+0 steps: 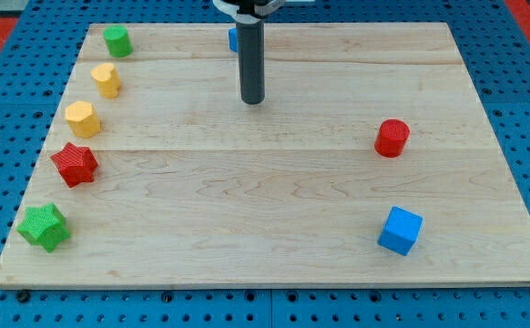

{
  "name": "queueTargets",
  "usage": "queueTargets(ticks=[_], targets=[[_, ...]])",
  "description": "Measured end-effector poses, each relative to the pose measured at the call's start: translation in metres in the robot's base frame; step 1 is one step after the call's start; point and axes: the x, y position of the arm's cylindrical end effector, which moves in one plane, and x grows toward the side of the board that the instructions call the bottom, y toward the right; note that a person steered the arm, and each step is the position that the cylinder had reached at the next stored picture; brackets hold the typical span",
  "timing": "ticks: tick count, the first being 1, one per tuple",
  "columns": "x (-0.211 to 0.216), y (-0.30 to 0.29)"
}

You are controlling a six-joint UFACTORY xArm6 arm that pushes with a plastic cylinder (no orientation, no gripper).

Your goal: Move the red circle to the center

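Note:
The red circle (392, 138) is a short red cylinder at the view's right, a little above the board's middle height. My tip (251, 100) rests on the wooden board (265, 200) in the upper middle, well to the left of the red circle and slightly higher. A blue block (233, 38) shows partly behind the rod near the board's top edge; its shape is hidden.
Down the left edge from top to bottom lie a green block (117, 41), a yellow heart (107, 79), a yellow hexagon (82, 119), a red star (75, 164) and a green star (45, 226). A blue cube (400, 230) sits at the lower right.

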Motion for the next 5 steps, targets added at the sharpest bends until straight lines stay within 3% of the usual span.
queueTargets(ticks=[1,2,5], targets=[[0.034,0.011],[0.057,0.058],[0.077,0.216]])
